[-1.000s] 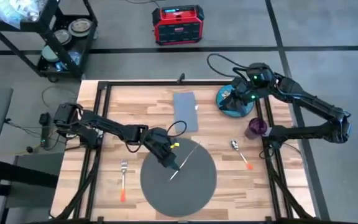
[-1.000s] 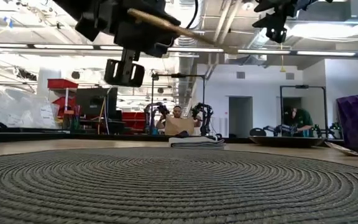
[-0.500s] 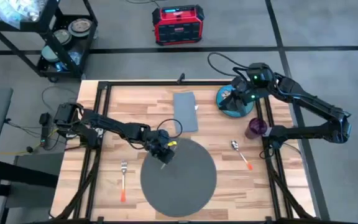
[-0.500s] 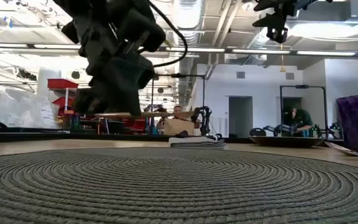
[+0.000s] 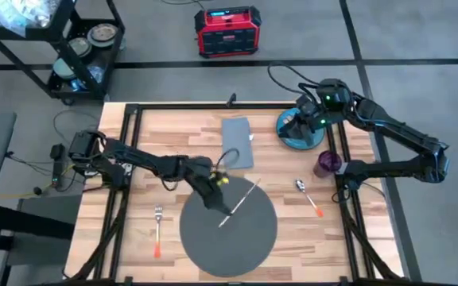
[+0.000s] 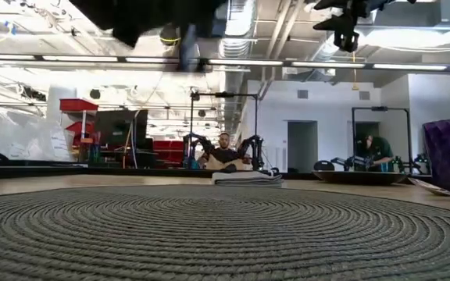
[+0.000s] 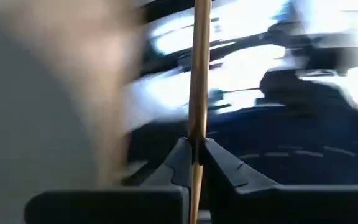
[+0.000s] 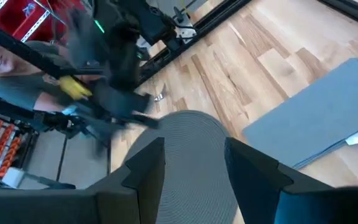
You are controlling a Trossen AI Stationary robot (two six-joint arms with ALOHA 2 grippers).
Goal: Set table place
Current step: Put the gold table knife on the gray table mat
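While the left gripper (image 5: 215,196) pinches a thin wooden stick (image 5: 240,201) part-way along its length over the mat (image 5: 245,238), the stick's long axis runs diagonally up-right across the mat's upper half. Right gripper (image 5: 302,121) waits over the teal plate (image 5: 286,135), fingers apart and empty. The mat is round, dark grey and coiled, at the table's (image 5: 173,135) front centre, nearer the left arm.

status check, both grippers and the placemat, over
Left gripper shut on thin wooden stick, above placemat. Right gripper open over teal plate, table's far right. Placemat bare apart from the stick overhead.
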